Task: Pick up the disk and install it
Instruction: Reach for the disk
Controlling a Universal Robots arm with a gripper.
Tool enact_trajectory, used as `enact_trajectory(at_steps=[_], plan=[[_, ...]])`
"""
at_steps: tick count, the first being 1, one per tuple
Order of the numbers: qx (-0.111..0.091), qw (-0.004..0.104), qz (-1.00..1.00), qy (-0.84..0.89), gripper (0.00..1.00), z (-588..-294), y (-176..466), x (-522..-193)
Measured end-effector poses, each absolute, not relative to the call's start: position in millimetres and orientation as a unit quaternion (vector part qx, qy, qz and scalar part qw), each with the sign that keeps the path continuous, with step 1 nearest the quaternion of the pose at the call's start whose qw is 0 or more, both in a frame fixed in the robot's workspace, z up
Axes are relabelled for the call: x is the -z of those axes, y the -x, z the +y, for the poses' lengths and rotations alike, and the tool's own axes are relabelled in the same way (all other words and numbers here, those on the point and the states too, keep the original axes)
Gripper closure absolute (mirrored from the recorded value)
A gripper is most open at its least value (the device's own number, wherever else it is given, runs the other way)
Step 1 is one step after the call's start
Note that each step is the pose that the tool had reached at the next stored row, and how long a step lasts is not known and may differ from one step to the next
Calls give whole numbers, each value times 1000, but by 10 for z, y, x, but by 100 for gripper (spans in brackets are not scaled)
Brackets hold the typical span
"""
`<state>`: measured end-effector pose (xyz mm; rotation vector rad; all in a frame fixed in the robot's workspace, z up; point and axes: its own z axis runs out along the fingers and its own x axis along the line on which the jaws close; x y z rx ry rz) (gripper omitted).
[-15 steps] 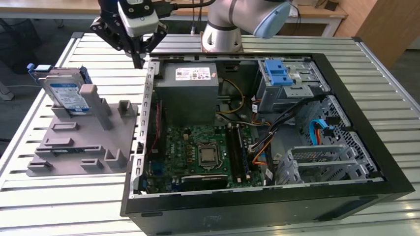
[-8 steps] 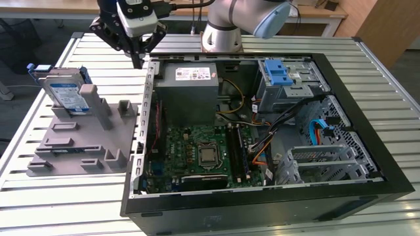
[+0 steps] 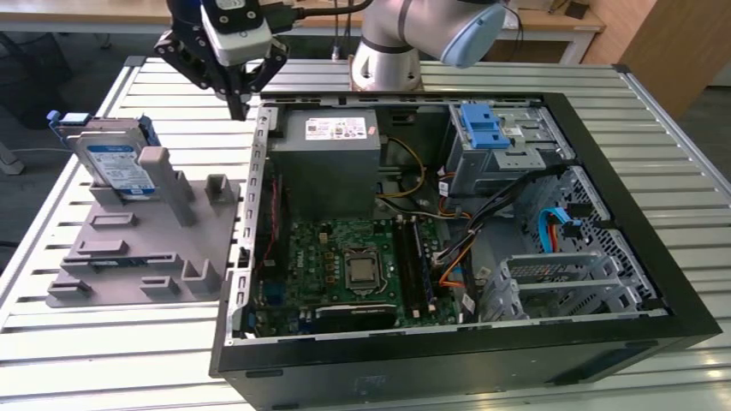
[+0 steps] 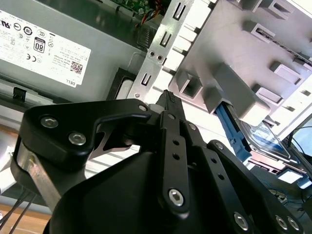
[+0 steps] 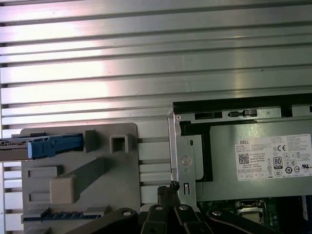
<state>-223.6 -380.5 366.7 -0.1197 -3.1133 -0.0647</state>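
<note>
While the flat silver-grey hard disk, with its white-and-blue label and blue plastic bracket, stands on edge in a slot of the grey moulded plastic fixture at the exterior view's left of the open black computer case, the black two-fingered gripper hangs over the slatted metal table. It is near the case's far corner, well apart from the disk, and holds nothing. Its fingers taper to one point and look pressed together. The arm rises from its base beyond the case, with the wrist turned downward.

In the second wrist view the gripper shows its fingers meeting at the tip with nothing between them. Past it lie the fixture and the disk, and the grey metal power-supply box is nearby.

In the first wrist view the gripper hovers just beside the case's silver corner wall. The disk is seen edge-on across the fixture.

The disk is probably rigid, fairly dense and sensitive to knocks, with smooth metal faces that could slip. Its exposed upper part, pinched across the thin dimension or at the bracket rails, looks like the safest hold
</note>
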Motion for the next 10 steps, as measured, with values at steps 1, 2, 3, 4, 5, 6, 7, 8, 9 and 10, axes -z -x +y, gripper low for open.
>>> enact_trajectory(at_steps=[1,2,3,4,5,6,7,8,9,10], plan=[[21,13,-999,38,89,-3804,2239,-3667],[21,13,-999,38,89,-3804,2241,-3665],[21,13,-999,38,89,-3803,2243,-3665],[21,13,-999,38,89,-3744,2370,-3599],[21,13,-999,38,89,-3743,2372,-3598],[21,13,-999,38,89,-3742,2375,-3596],[21,13,-999,38,89,-3741,2377,-3595],[21,13,-999,38,89,-3740,2380,-3594],[21,13,-999,38,89,-3738,2382,-3592],[21,13,-999,38,89,-3737,2385,-3591]])
